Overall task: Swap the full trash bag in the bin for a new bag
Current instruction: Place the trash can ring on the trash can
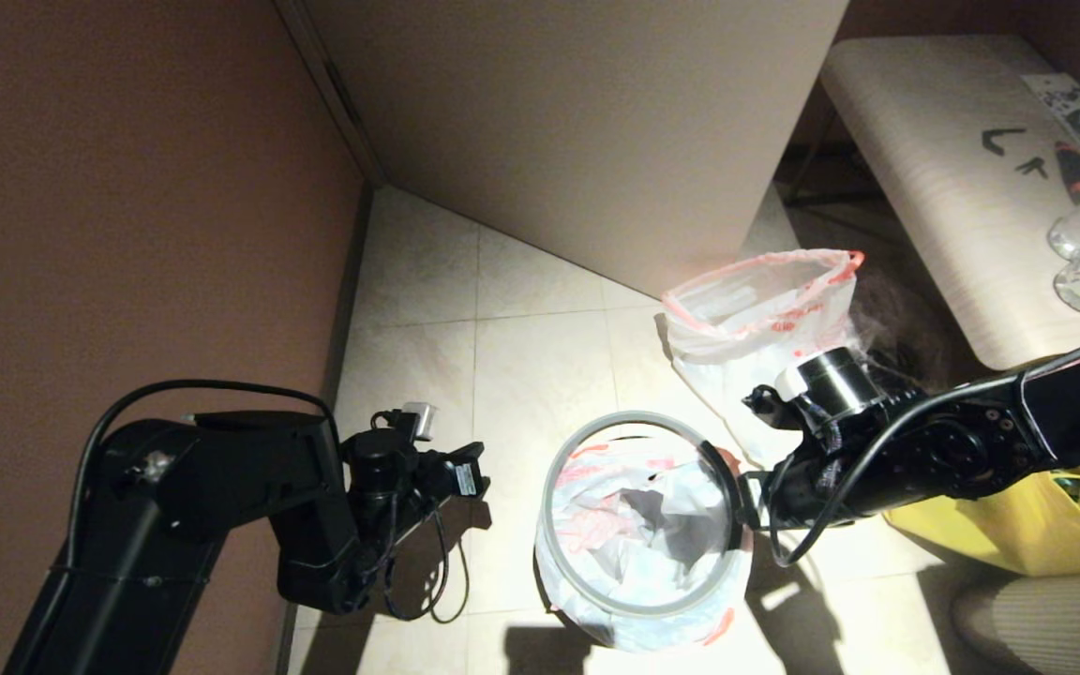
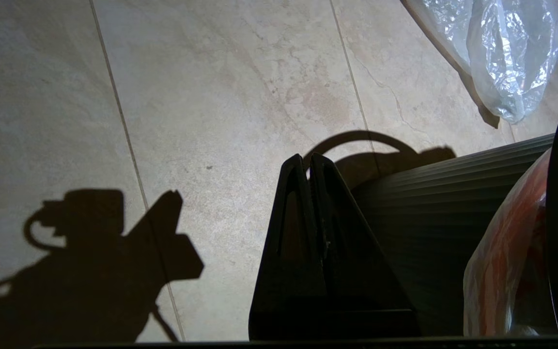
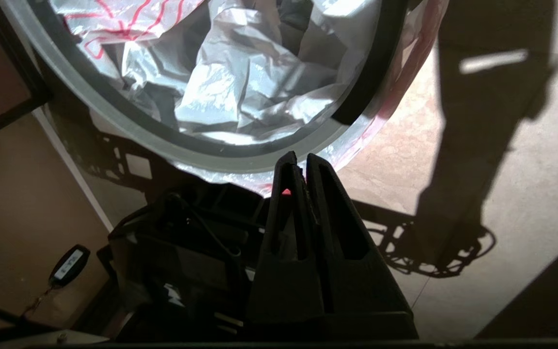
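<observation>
Nearest, the bin (image 1: 554, 572) stands lined with the new bag (image 1: 638, 525) under its hoop (image 1: 587, 436); the full bag (image 1: 756, 319) sits beyond. Right gripper (image 1: 735, 487), jaws shut and empty, presses the hoop's right edge. Left gripper (image 1: 465, 473) idles shut, left of the bin. Next: seating the hoop evenly.

Bare floor on the left, clutter on the right

Open tile floor (image 1: 465, 309) lies left and far of the bin (image 1: 638, 530); the parked left gripper (image 1: 465, 473) hangs near-left. Right of the bin, the right gripper (image 1: 732, 487), full trash bag (image 1: 765, 319) and yellow tote (image 1: 1027, 530) crowd the way.
</observation>
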### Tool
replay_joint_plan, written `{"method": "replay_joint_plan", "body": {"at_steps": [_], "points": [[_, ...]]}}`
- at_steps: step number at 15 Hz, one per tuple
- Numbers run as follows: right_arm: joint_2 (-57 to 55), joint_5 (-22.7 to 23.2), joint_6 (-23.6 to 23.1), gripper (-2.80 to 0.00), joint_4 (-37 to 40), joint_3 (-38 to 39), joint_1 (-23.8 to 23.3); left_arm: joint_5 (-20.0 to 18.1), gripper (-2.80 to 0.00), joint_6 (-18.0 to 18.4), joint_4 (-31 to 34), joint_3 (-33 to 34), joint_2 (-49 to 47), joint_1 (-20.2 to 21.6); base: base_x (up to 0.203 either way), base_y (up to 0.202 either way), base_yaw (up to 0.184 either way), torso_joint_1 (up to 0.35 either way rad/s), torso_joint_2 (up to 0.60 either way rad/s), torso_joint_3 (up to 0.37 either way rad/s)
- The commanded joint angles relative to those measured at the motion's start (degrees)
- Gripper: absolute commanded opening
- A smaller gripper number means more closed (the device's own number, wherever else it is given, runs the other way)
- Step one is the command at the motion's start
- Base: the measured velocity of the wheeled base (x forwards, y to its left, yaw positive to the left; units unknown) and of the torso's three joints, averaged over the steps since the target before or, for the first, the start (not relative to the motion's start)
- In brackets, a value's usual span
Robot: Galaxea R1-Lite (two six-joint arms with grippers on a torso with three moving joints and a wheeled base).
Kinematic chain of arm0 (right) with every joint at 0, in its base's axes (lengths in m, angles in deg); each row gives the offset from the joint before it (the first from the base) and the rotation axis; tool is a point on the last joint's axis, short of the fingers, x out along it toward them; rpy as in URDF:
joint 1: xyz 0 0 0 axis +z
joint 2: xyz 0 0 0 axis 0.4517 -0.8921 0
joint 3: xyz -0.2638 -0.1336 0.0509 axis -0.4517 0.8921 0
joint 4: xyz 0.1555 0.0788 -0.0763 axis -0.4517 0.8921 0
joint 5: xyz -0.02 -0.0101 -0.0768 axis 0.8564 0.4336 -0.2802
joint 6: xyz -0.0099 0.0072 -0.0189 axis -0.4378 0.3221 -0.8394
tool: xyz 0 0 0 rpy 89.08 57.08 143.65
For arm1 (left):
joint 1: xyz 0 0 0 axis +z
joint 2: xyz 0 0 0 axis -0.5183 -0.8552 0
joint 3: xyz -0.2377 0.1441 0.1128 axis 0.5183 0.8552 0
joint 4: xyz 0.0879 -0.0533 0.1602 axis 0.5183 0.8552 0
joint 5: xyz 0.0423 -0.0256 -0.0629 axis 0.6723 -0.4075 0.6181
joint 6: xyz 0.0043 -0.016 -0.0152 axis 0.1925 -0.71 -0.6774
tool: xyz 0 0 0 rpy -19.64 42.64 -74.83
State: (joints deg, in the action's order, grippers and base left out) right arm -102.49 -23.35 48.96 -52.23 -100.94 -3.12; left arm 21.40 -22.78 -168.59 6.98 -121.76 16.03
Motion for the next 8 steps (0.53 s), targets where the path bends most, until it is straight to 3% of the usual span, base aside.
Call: {"method": "replay_joint_plan", "body": {"at_steps": [1, 2, 7, 8], "points": [[-2.1, -0.1, 0.1, -2.80, -1.7, -0.4, -0.6, -0.1, -2.80, -0.1, -0.5, 0.0, -0.1, 0.0, 0.000, 0.000, 0.000, 0.000, 0.00, 0.000], [-2.6, -1.0, -0.1, -2.80, -3.5, -0.4, -0.9, -0.1, -2.80, -0.1, -0.4, -0.1, 0.0, 0.0, 0.000, 0.000, 0.000, 0.000, 0.00, 0.000], [-6.5, -17.5, -3.0, -2.80, -10.8, -0.3, 0.5, -0.1, -2.80, -0.1, -0.5, -0.1, -0.1, 0.0, 0.000, 0.000, 0.000, 0.000, 0.00, 0.000], [-7.1, -18.6, -4.1, 0.00, -12.2, -0.3, 1.3, -0.1, -2.80, -0.1, -0.5, -0.1, -0.1, 0.0, 0.000, 0.000, 0.000, 0.000, 0.00, 0.000]]}}
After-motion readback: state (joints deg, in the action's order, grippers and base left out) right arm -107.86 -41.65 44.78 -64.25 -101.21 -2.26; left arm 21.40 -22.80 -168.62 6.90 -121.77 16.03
